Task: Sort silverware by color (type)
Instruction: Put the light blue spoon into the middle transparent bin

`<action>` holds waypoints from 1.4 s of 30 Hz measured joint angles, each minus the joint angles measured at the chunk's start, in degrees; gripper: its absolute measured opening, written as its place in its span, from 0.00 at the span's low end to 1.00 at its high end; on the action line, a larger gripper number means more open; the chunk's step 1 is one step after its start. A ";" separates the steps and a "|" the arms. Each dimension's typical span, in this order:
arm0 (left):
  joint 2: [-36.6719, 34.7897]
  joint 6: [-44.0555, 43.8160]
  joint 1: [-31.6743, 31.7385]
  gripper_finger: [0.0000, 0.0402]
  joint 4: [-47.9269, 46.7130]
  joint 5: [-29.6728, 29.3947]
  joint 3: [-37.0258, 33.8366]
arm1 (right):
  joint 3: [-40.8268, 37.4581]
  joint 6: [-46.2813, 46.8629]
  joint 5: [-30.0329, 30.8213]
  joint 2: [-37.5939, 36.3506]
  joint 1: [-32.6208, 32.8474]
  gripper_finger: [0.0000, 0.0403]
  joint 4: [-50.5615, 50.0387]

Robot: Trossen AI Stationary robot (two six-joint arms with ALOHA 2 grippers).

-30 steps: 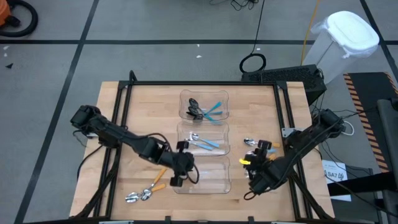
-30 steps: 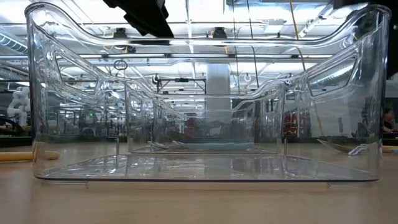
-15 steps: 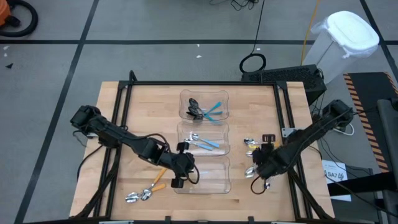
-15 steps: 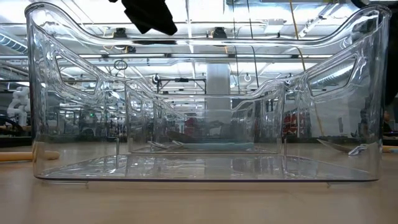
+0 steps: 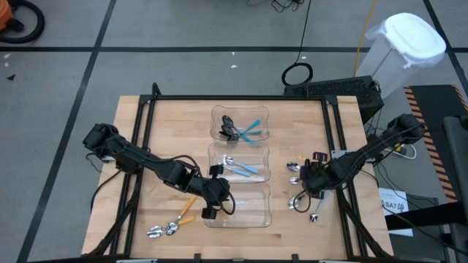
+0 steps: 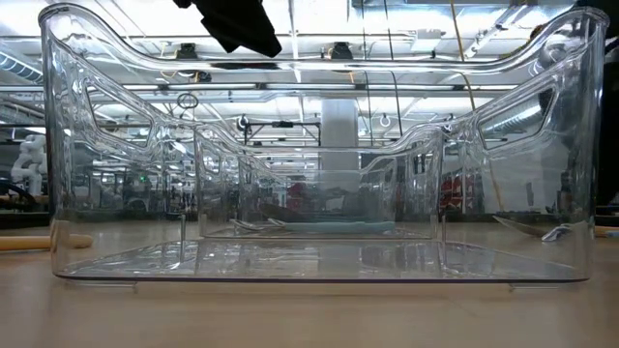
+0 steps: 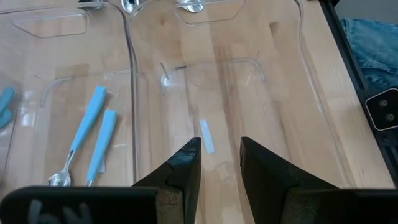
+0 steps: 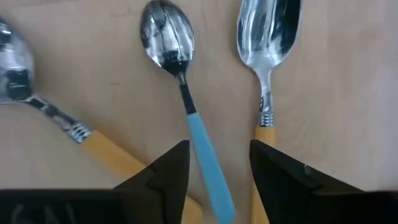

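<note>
My right gripper point(image 8: 219, 149) point(image 5: 311, 177) points down, open, over the loose spoons on the table right of the bins. Its fingers stand on either side of the light-blue handle of a silver spoon point(image 8: 186, 99) without touching it. Orange-handled spoons point(image 8: 268, 74) point(image 8: 56, 121) lie flat on both sides of that spoon. My left gripper point(image 7: 219, 155) point(image 5: 208, 213) hangs open over the left rim of the near bin point(image 5: 245, 210), holding nothing. The middle bin holds silver spoons with blue handles point(image 7: 87, 134) point(image 5: 238, 168). The far bin holds dark spoons with blue handles point(image 5: 238, 130).
Three clear bins stand in a row down the table's middle. More orange-handled spoons point(image 5: 170, 225) lie flat near the table's front left. Other spoons point(image 5: 301, 204) lie on the wood nearer than my right gripper. The near bin's wall point(image 6: 319, 145) fills the low view.
My right gripper has moved toward the table's far edge and lower, tipping steeper downward, and now stands over the spoons right of the middle bin. Spoons nearer the front edge that the arm covered now show.
</note>
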 joint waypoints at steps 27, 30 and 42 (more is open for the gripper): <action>0.02 0.77 0.12 0.28 -0.02 -0.42 -0.01 | 1.24 -9.51 -7.17 13.15 -7.64 0.05 6.44; 0.04 1.96 0.12 0.28 0.89 -1.42 0.00 | 3.75 -7.57 -5.56 11.21 -7.15 0.06 5.57; 0.04 2.97 -0.55 0.28 2.89 -1.97 0.00 | 18.93 -2.02 -0.53 4.66 0.37 0.05 4.28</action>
